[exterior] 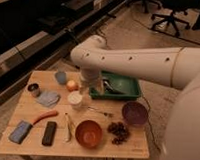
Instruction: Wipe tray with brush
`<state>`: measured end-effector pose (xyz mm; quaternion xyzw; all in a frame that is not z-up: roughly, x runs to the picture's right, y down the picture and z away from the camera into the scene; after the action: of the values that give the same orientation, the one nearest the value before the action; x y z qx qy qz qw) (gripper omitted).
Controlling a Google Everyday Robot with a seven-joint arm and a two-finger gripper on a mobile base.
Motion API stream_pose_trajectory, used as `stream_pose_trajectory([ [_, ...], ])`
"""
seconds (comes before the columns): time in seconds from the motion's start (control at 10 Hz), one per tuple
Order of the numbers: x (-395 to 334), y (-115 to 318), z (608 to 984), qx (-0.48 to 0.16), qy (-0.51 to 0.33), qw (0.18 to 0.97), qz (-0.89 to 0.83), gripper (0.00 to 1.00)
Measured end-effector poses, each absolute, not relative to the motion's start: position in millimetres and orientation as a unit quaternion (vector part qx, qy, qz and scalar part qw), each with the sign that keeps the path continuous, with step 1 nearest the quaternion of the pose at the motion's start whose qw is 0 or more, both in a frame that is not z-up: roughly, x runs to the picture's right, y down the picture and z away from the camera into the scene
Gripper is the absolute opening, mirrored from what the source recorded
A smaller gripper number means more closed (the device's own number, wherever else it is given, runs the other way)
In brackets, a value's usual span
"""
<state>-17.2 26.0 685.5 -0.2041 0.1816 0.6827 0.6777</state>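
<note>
Progress on the wipe looks slight, going by how things lie. The robot's white arm (pixel 139 58) comes in from the tray's right, passes behind it, bends above its far left corner and drops to its left end. The wooden table (pixel 22 111) carries everything else.

The green tray (pixel 119 96) stands at the table's back edge. Inside it, towards its left half, lies a slender dark shape that I take for the brush (pixel 112 87). The gripper (pixel 95 88) hangs at the tray's left rim, just beside that shape. Whether it grips the brush or is free of it I cannot tell, since the wrist hides the join.

In front of the tray to its right sits a purple bowl (pixel 134 112). A brown bowl (pixel 88 132) stands in front of the tray, nearer its left end, with a dark cluster (pixel 118 130) between the two bowls. Well to the tray's left lie a grey cloth (pixel 47 97), a blue sponge (pixel 20 132), a black bar (pixel 49 133) and an orange tool (pixel 44 115). A white cup (pixel 75 99) stands just off the tray's left front corner.

By my judgement the brush has reached the tray, so that part is done. No sweep across the tray's floor can be confirmed, and its right half shows bare green. What is left, as I read it, is the strokes themselves across the tray's length.
</note>
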Motion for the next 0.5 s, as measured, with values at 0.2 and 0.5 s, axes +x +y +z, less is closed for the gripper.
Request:
stream_pose_trajectory([
  [0.2, 17, 14, 671, -0.241, 0.119, 0.673, 0.689, 0.65],
  [0.5, 64, 8, 653, -0.272, 0.012, 0.652, 0.707, 0.65],
])
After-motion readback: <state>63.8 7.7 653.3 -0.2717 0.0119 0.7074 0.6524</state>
